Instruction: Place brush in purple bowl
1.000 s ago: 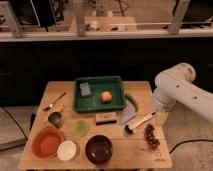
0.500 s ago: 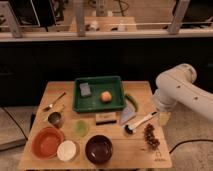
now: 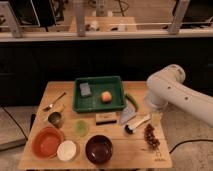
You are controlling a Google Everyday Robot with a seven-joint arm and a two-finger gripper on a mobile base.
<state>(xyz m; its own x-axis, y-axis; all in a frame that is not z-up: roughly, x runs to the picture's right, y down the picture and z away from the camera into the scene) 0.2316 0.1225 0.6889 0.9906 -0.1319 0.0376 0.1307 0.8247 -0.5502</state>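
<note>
Brush [image 3: 137,123] end nr pincer [image 3: 156,118]

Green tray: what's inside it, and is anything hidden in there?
Inside the green tray lie a grey-blue sponge and a small orange fruit. The near wall hides a strip of its floor. The gripper hangs to its right by the brush, jaws open.

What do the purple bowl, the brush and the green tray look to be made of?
The purple bowl looks like glazed ceramic or glossy plastic: its rim shines. The brush has a pale smooth handle, likely plastic, and a dark head. The green tray seems matte plastic, evenly coloured. The gripper hangs open by the brush's handle end.
</note>
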